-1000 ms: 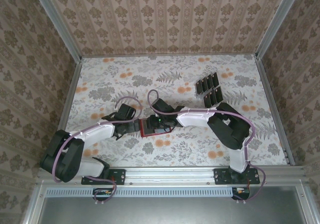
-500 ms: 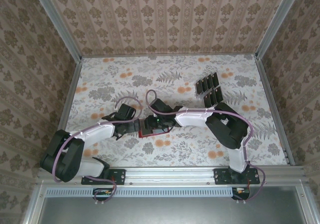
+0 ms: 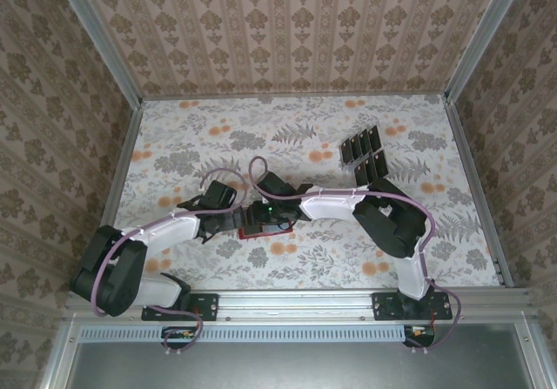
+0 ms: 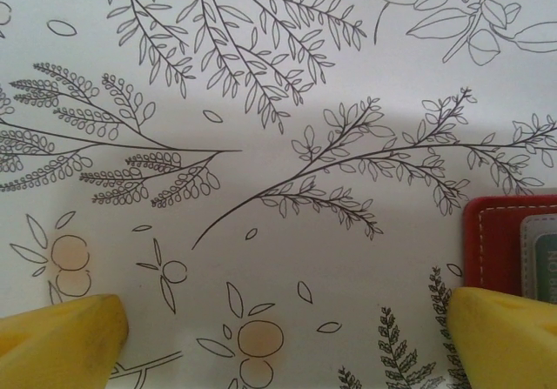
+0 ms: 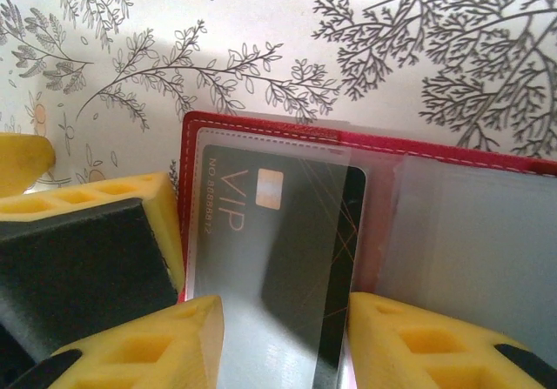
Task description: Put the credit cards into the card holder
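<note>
Sliding one credit card into the card holder: our right pincer has one finger over the card and the other at its exposed long edge, and the card lies face up just ahead of its fingertips, partly under the holder's clear sleeve. Long axis runs straight out along the pincer's reach, one short edge pointing away from it. Next we'd judge a sideways push across that axis, then back away; the left pincer, spread wide, has one finger at the holder's corner.
</note>
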Controlling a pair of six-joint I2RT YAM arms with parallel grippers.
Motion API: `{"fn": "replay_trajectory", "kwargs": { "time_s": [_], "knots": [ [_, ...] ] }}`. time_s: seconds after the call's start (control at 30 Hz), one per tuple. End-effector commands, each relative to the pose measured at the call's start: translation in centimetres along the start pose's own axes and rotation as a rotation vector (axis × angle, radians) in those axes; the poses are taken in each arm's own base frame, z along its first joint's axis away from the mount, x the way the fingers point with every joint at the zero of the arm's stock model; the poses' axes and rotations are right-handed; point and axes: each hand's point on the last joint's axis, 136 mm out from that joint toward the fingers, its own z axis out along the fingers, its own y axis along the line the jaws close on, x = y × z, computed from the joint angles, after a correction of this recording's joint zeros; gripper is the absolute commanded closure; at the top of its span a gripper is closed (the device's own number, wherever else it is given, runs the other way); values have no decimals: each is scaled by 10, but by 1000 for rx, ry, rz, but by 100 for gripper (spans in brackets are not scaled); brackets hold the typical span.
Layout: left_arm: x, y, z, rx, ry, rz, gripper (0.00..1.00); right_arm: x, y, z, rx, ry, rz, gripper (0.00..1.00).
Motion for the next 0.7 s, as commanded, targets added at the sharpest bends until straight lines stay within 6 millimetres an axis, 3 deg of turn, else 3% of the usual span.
{"fn": "replay_trajectory", "kwargs": {
  "time_s": [0.0, 0.37, 0.67],
  "knots": [
    [12, -2, 8, 28, 43, -28, 0, 9, 11, 9, -33, 41, 0, 57],
    [8, -2, 5, 26, 33, -29, 0, 9, 28, 7, -127, 43, -6, 56],
    [-2, 0, -7, 19, -3, -31, 0, 3, 39, -17, -193, -3, 9, 53]
  ]
}}
